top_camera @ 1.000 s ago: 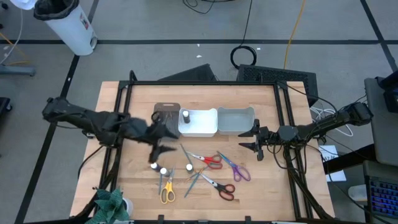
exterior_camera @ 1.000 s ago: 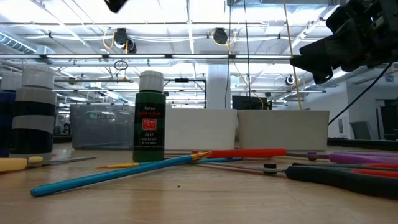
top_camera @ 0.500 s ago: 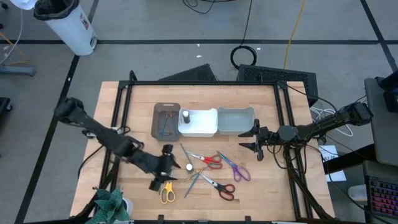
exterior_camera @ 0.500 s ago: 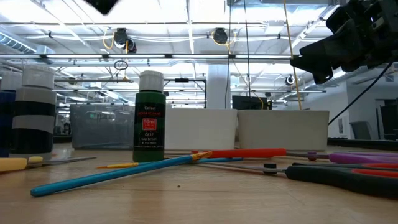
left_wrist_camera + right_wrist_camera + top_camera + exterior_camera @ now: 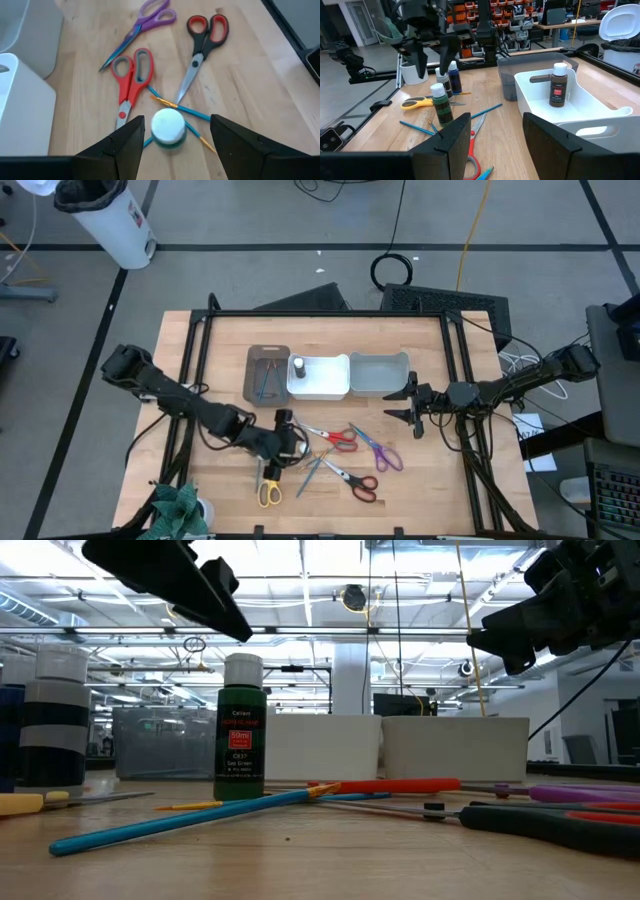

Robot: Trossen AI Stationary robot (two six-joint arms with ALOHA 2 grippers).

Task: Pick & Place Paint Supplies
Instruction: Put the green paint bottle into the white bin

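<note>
We have swung our left fingers (image 5: 172, 145), spread wide, over to straddle the green bottle (image 5: 168, 127), ready to pinch, while our right fingers (image 5: 495, 135) wait spread.

The green paint bottle (image 5: 241, 727) carries a red label with small white print, but the words are too small and blurred to read with certainty. No other text is legible on anything.
</note>
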